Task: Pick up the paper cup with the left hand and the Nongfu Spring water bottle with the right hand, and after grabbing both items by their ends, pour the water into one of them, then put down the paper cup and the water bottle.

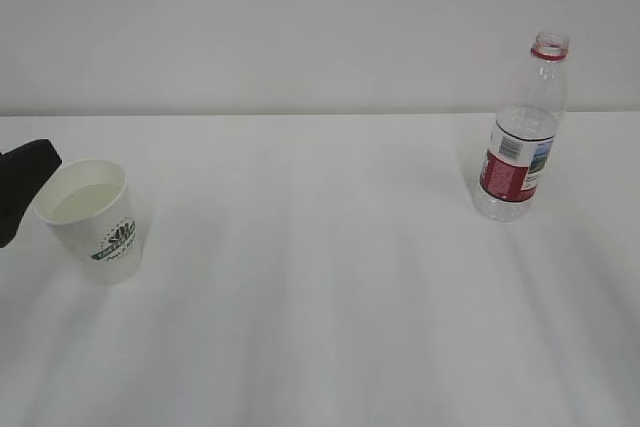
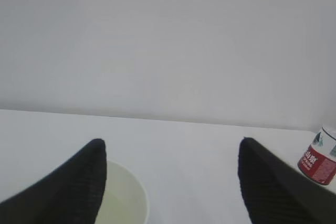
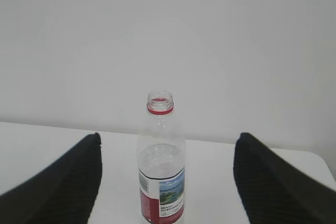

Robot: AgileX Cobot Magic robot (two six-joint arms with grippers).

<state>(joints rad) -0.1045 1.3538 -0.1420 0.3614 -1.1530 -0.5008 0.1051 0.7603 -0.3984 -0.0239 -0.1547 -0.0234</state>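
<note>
cup (image 1: pixel 93 219): upright on surface (image 1: pixel 320 287), water (image 1: pixel 85 200) inside
bottle (image 1: pixel 523 132): upright, capless
left hand (image 2: pixel 170 182): fingers apart, beside cup
right hand (image 3: pixel 165 179): fingers apart, holding nothing

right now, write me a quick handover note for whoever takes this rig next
Left claw: open, holding nothing, just left of the paper cup.
Right claw: open, holding nothing, the water bottle standing upright ahead, in line with the gap between its fingers.
Cup stands at the table's left, bottle upright at the right, capless.
Done: water is in the cup; both items are set down and released.
Left: seemingly only pulling the arms clear.
</note>
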